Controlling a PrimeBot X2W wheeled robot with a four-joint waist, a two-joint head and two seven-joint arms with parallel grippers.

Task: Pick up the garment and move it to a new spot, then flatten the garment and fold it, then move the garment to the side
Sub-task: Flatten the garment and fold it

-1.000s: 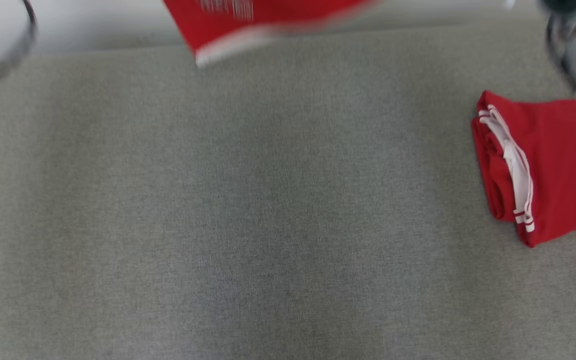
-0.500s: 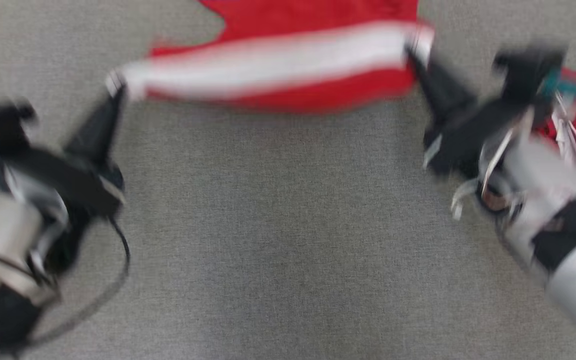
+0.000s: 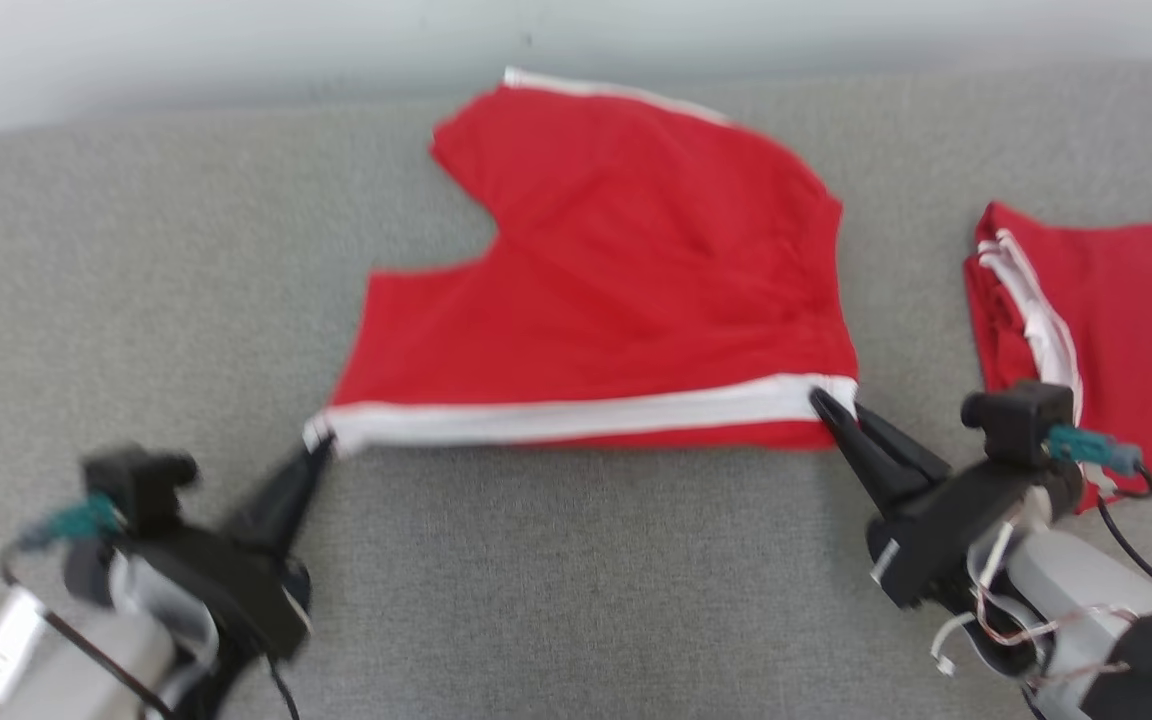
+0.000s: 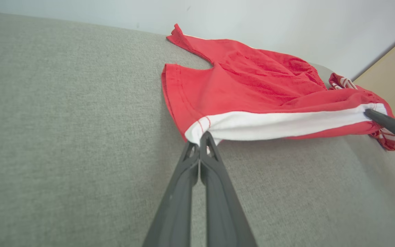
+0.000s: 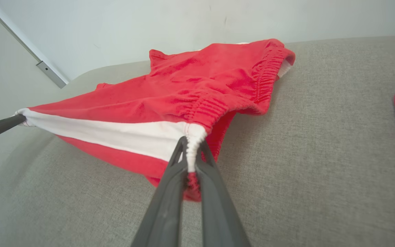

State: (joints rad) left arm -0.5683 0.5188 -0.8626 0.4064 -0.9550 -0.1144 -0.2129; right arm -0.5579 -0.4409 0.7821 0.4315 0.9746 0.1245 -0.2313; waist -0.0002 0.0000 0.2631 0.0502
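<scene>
Both arms are on the red shorts (image 3: 616,290) now, one at each end of the white stripe (image 3: 576,418) that runs along the near edge. The left gripper (image 3: 316,447) has its jaws pinched together on the hem corner (image 4: 197,128). The right gripper (image 3: 821,400) has its jaws clamped on the gathered waistband (image 5: 266,75) end, and red cloth is bunched between the fingers in the right wrist view. The stripe is pulled into a straight line between them and looks slightly raised, while the rest of the shorts lies rumpled on the grey cloth-covered desk (image 3: 576,600), reaching back toward the pale wall (image 3: 236,50). This is light, limp knit: it sags and wrinkles wherever it isn't under tension, so it will follow the arms easily but won't hold a shape by itself. The doubled hem and the elastic waistband are the firm places to hold, and both are in use. Whether each pinch takes both layers or only the top one is hard to tell from here. A folded red garment (image 3: 1126,320) with white trim sits just beside the right arm, so careless dragging could snag it.
</scene>
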